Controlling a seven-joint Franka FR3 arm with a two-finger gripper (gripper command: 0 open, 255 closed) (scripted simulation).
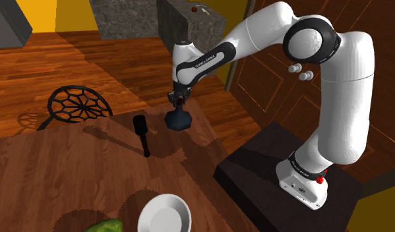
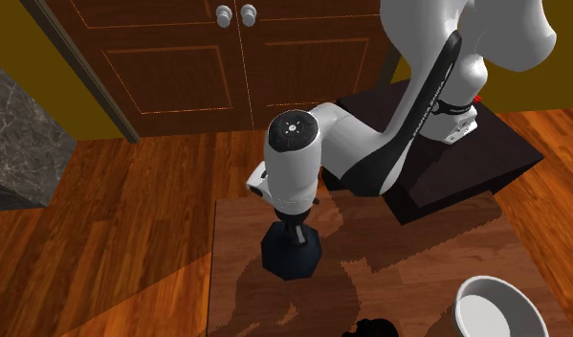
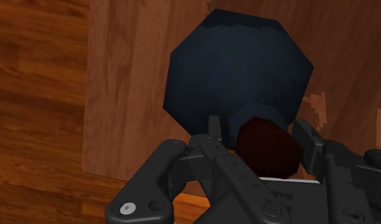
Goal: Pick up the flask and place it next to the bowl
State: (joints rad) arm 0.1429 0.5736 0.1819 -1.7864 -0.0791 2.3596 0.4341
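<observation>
The flask (image 1: 179,120) (image 2: 291,252) (image 3: 240,70) is a dark navy faceted body with a narrow neck and a dark red stopper (image 3: 266,147). It stands upright near the wooden table's (image 1: 70,165) far corner; I cannot tell whether its base touches the top. My gripper (image 1: 181,100) (image 2: 296,222) (image 3: 262,137) comes straight down from above and is open around the flask's neck, one black finger (image 3: 213,130) on each side. The white bowl (image 1: 164,215) (image 2: 495,311) sits at the table's near edge, well apart from the flask.
A black upright cylinder (image 1: 142,134) stands between flask and bowl. A black round lattice piece of furniture stands on the floor beyond the table's far edge, and something green (image 1: 103,227) sits beside the bowl. The dark stand (image 1: 288,178) adjoins the table. Wooden doors (image 2: 227,57) rise behind.
</observation>
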